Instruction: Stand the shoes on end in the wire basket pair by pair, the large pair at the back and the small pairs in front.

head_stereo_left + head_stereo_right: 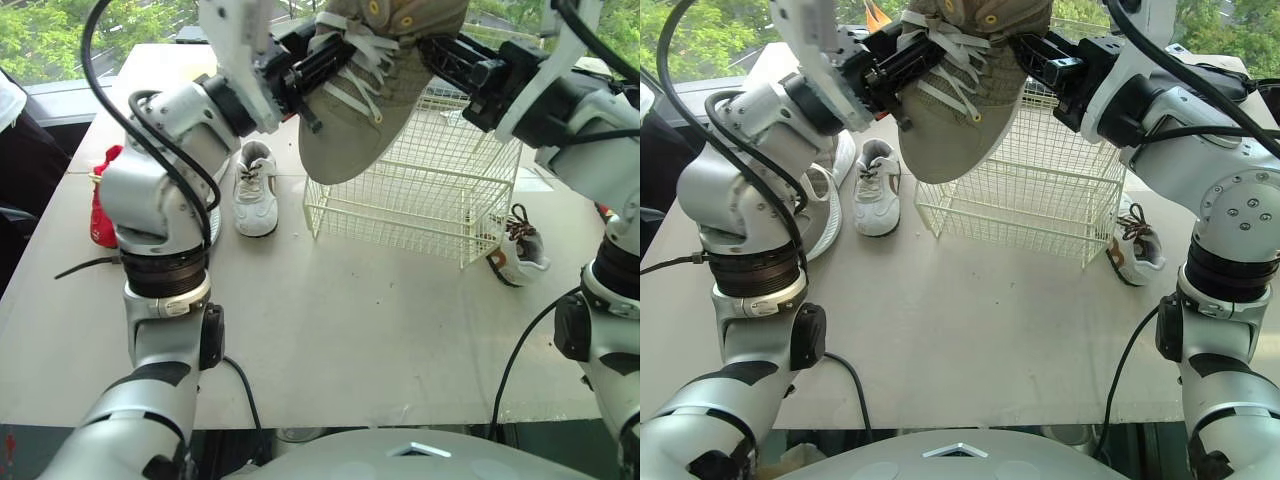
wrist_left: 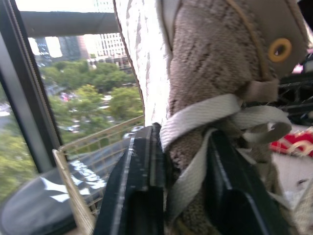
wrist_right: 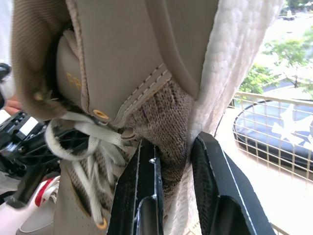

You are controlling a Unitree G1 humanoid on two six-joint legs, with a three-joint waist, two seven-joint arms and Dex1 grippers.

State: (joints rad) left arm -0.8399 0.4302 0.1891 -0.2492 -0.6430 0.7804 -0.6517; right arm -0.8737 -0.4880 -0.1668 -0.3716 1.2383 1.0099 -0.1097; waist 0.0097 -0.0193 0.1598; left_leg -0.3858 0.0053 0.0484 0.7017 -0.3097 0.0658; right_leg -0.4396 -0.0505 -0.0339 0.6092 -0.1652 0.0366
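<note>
One white shoe [image 1: 255, 190] lies left of the basket [image 1: 400, 215], brown-laced shoe [image 1: 520, 252] right.

So the background stuff: everything sits on a big pale table [image 1: 350, 330], plain matte top with a few small dark specks on it, nothing fancy. Over at its left edge there's a red thing [image 1: 103, 215] with a bit of white on it, honestly can't tell what it is. Behind the table is a window with a dark frame [image 2: 24, 98], and it's all leafy green trees [image 1: 40, 35] out there in bright daylight. From the left wrist view you can also make out some buildings [image 2: 73, 46] well beyond the treetops.
</note>
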